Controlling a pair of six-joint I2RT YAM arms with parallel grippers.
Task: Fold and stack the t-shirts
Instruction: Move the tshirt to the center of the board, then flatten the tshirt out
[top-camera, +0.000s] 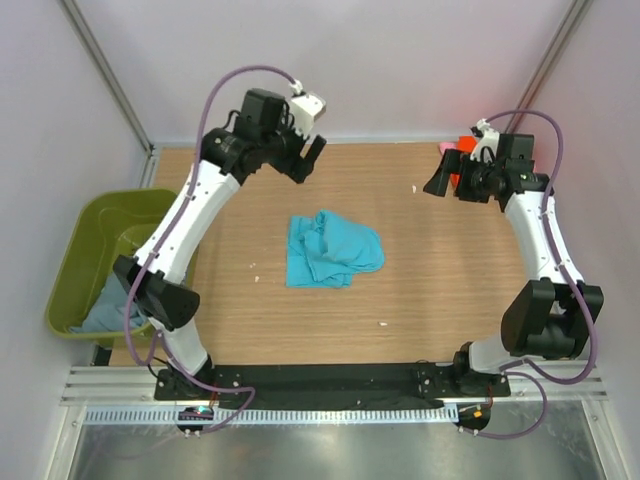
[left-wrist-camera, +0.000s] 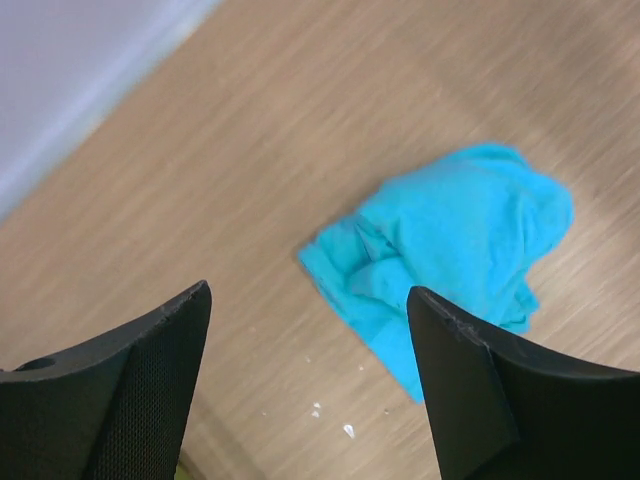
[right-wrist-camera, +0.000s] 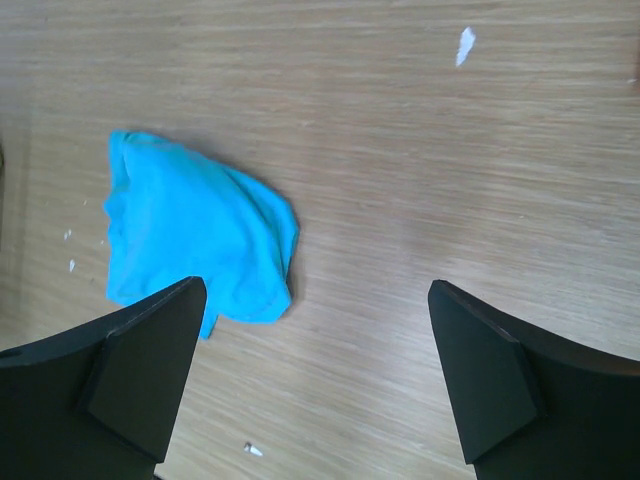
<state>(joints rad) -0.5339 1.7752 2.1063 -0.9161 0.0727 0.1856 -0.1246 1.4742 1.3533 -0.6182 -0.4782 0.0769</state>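
My left hand (left-wrist-camera: 310, 300) and right hand (right-wrist-camera: 315, 290) hover spread and empty. The turquoise t-shirt (top-camera: 332, 250) lies bunched in the middle of the table (top-camera: 450, 270). I'd pinch opposite corners and pull it flat before folding.

On my left an olive-green bin (top-camera: 95, 225) stands beside the table's (top-camera: 450, 260) edge. The table is pale wood grain, with a few white specks (right-wrist-camera: 465, 45) scattered on it. Pale walls (top-camera: 400, 60) close it in.
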